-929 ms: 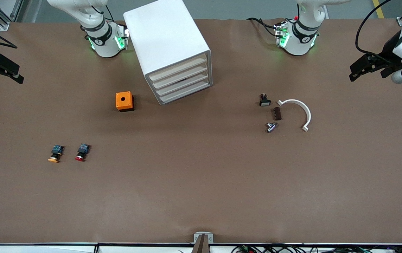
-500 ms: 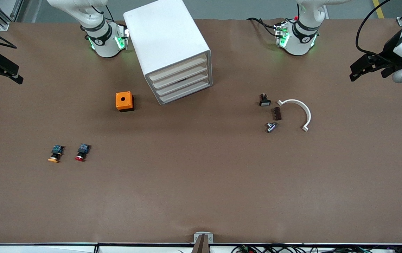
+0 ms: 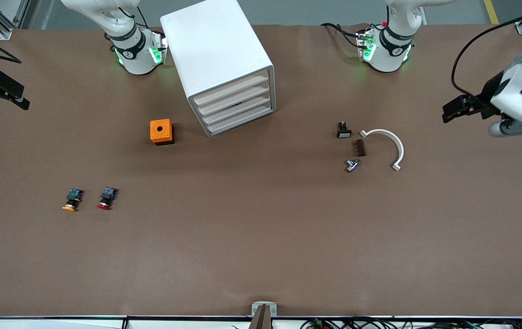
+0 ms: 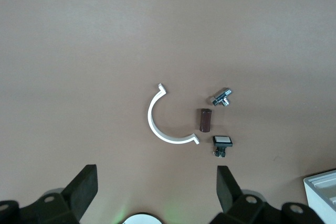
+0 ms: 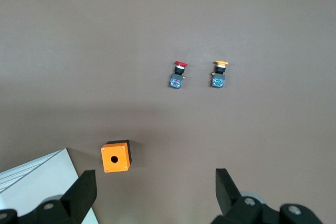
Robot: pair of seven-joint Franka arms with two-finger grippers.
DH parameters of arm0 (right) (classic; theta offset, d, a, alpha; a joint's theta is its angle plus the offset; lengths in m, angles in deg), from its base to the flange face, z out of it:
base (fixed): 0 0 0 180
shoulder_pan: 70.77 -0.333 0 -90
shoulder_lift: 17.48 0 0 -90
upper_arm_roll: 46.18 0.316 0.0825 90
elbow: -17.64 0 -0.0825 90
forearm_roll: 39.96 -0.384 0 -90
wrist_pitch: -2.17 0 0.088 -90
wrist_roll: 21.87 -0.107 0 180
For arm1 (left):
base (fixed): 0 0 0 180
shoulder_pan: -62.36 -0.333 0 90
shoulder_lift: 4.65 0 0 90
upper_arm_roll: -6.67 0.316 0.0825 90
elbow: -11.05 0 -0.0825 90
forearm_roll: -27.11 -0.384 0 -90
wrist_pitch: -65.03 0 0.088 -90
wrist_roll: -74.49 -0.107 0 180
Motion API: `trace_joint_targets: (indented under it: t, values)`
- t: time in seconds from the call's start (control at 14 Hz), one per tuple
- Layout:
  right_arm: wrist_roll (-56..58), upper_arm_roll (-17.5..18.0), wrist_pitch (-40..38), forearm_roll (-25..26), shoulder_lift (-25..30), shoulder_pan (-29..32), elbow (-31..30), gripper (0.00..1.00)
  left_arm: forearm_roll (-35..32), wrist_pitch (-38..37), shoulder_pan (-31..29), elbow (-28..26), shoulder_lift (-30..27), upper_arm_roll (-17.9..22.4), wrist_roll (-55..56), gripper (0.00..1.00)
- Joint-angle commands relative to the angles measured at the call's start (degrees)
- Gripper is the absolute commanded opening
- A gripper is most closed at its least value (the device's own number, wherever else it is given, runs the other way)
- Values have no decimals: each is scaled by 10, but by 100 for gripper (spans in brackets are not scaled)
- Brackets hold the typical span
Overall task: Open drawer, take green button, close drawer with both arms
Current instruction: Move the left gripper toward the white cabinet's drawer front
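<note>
Button with green cap: unseen, presumably inside the shut 4-drawer cabinet (image 3: 224, 68) at 12 o'clock. Left hand (image 3: 453, 111) at 3 o'clock and right hand (image 3: 0, 91) at 9 o'clock hover, fingers apart, ready to approach.

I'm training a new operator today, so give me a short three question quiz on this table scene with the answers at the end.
1. True or false: a drawer of the white drawer unit is pulled out.
2. Which lies nearer the front camera: the orange box or the red-capped button?
3. Multiple choice: the left gripper is A) open, B) shut on the white curved clip, C) out of view.

Key: 1 false, all four are closed. 2 the red-capped button. 3 A; the right gripper is open too.
</note>
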Motion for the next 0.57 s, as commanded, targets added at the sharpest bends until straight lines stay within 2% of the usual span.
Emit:
trace_joint_targets:
  t: [0.0,0.36,0.5]
  values:
    - [-4,2,0,4,9,4,-4,100,-5,29,4,16,49,-12,42,100]
    - [-4,1,-4,4,9,5,-4,100,-3,102,13,13,147,-75,240,100]
    - [-4,1,-5,4,8,5,-4,100,-3,133,41,13,186,-81,341,100]
